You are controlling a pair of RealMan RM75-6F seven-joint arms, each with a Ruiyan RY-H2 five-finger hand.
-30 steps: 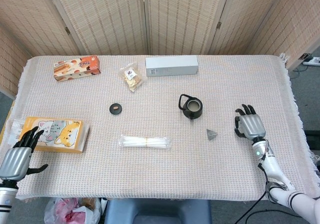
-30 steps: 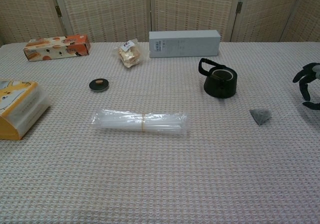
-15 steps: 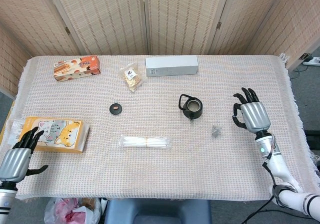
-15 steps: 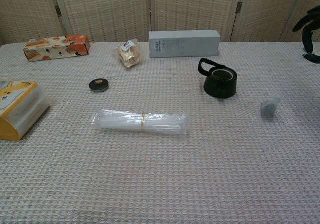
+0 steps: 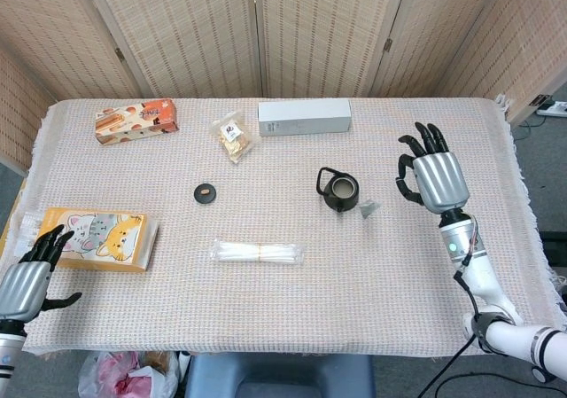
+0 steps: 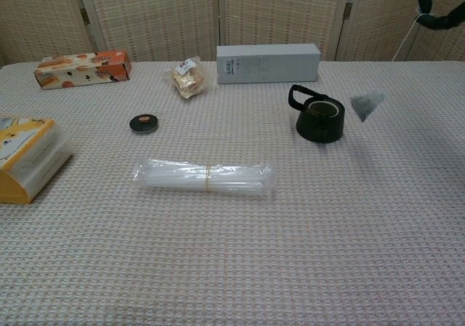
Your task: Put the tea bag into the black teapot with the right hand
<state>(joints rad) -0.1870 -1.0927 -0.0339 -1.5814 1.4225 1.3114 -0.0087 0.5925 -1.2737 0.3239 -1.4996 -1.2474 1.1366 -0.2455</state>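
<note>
The tea bag [image 6: 367, 104] hangs by its string from the right hand [image 6: 438, 10], just right of the black teapot [image 6: 320, 117].

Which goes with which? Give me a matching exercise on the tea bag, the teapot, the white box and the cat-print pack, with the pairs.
Things:
1. tea bag
2. black teapot
3. white box
4. cat-print pack

States or places:
a. furthest left
b. standing, open-topped
c. furthest back
d. hanging in the air

Pairs: 1-d, 2-b, 3-c, 4-a
</note>
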